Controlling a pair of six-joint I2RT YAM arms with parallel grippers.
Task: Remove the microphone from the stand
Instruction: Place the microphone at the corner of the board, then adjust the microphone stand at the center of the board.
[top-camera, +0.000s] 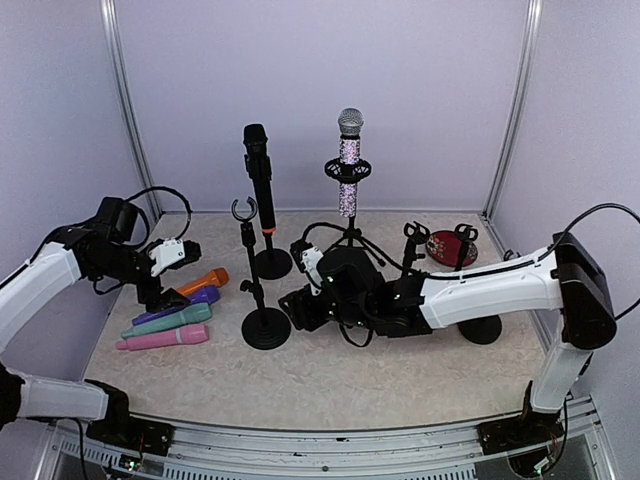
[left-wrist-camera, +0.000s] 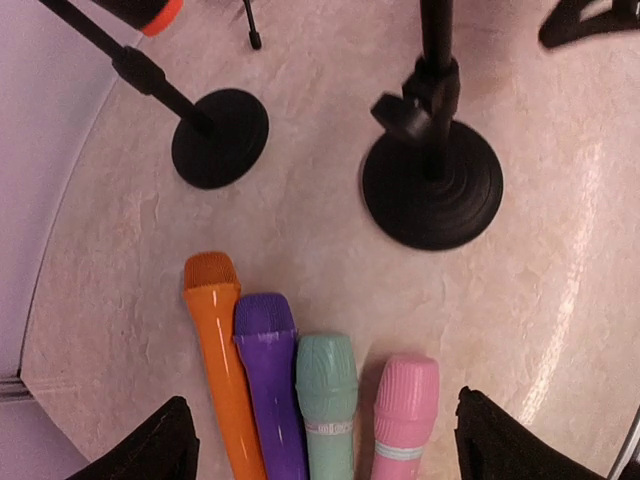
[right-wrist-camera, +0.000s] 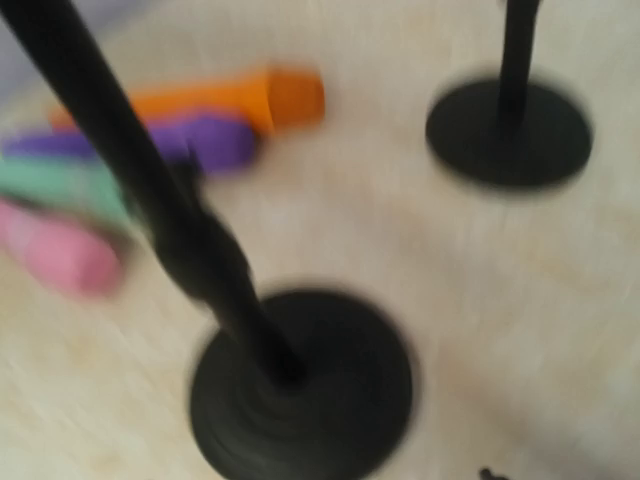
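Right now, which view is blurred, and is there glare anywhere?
Right wrist: motion-blurred, the stand base and the coloured microphones smeared. Left wrist: sharp, a pale glare streak on the table at right. Top external: sharp, evenly lit.

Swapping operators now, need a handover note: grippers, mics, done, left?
Left gripper open, hovering at left.
Right gripper low beside empty stand, jaws unclear.
Orange mic, purple mic, teal mic, pink mic lie side by side on table under the left gripper: done.
Black mic, glitter mic upright at back, not yet removed.
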